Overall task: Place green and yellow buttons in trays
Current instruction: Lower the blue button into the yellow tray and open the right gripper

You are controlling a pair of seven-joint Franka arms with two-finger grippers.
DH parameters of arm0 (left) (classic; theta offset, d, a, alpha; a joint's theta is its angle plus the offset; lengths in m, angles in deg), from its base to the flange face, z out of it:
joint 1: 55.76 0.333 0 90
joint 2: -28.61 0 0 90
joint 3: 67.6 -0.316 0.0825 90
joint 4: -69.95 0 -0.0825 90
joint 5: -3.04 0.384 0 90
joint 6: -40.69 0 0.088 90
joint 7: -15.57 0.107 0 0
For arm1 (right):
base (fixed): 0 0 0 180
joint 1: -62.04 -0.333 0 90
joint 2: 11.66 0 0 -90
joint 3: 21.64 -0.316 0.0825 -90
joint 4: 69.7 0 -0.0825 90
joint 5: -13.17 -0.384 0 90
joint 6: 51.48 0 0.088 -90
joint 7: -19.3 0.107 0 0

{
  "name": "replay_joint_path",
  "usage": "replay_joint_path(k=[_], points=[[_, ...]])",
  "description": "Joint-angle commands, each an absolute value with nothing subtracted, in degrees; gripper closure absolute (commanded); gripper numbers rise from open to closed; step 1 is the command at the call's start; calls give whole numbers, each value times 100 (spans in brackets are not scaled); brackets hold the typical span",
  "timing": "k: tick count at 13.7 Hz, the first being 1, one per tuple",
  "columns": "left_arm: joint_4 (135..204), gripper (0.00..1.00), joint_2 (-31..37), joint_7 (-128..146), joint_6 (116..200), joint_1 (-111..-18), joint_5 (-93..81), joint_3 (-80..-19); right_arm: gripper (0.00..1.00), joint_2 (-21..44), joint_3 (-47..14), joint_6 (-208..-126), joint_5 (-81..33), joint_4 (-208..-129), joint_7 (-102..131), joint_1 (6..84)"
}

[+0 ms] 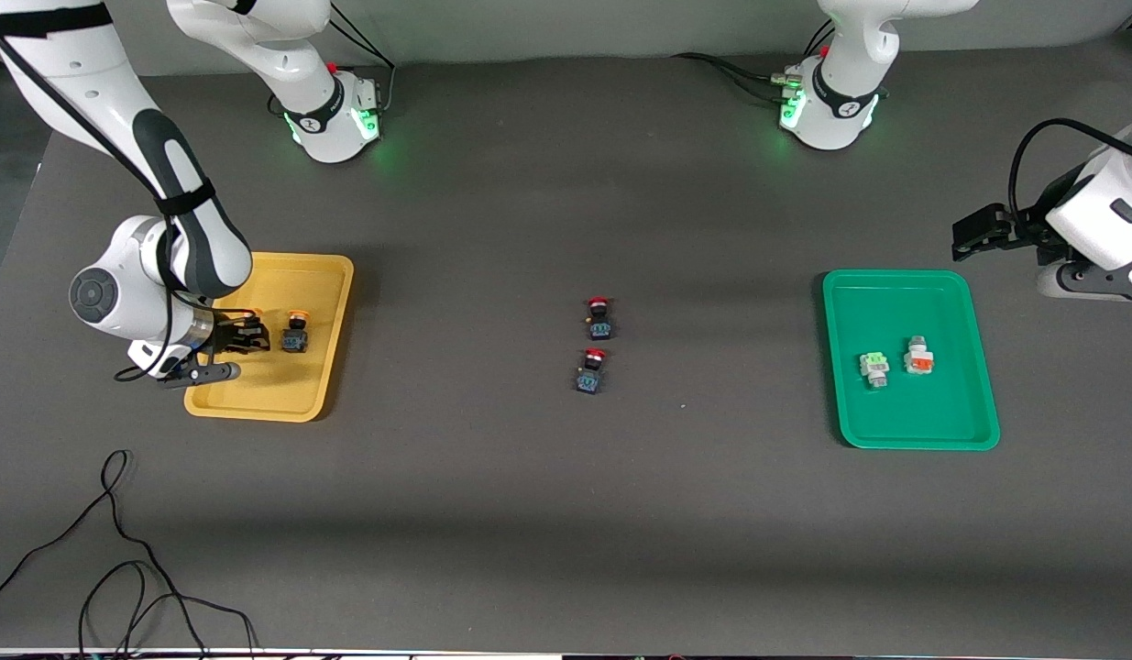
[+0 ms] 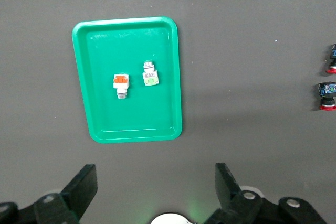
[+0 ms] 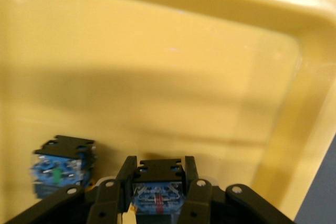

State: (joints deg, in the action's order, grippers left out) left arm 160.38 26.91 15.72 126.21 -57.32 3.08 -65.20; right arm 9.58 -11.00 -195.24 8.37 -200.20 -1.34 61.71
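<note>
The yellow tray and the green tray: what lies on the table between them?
Two red-capped buttons lie between the yellow tray and the green tray, one nearer the front camera than the other. The front view shows this.

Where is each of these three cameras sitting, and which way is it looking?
Front view: high across the table, facing both arms' bases, the yellow tray and the green tray.
Left wrist view: on the left arm, looking down over the green tray; open left gripper shows.
Right wrist view: on the right arm, close inside the yellow tray; right gripper shut on a yellow button.
Front and left wrist share the green tray.
</note>
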Motion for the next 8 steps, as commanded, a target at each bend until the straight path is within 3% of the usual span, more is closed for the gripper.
replay_joint_path(k=[1, 2, 4, 5, 8], points=[[16162, 0, 2851, 1592, 12744, -5778, 348, -6550, 100, 979, -1048, -19571, 763, -19995, -205, 6133], [16171, 0, 2852, 1592, 12753, -5786, 356, -6550, 100, 979, -1057, -19571, 763, -19986, -205, 6125], [16179, 0, 2826, 1592, 12832, -5804, 357, -6550, 31, 909, -1057, -19536, 763, -19986, -197, 6116], [16180, 0, 2817, 1592, 12858, -5795, 348, -6550, 3, 795, -1057, -19475, 763, -19986, -197, 6124], [16162, 0, 2808, 1636, 12885, -5778, 348, -6550, 0, 173, -1065, -18739, 755, -19847, -57, 6098]])
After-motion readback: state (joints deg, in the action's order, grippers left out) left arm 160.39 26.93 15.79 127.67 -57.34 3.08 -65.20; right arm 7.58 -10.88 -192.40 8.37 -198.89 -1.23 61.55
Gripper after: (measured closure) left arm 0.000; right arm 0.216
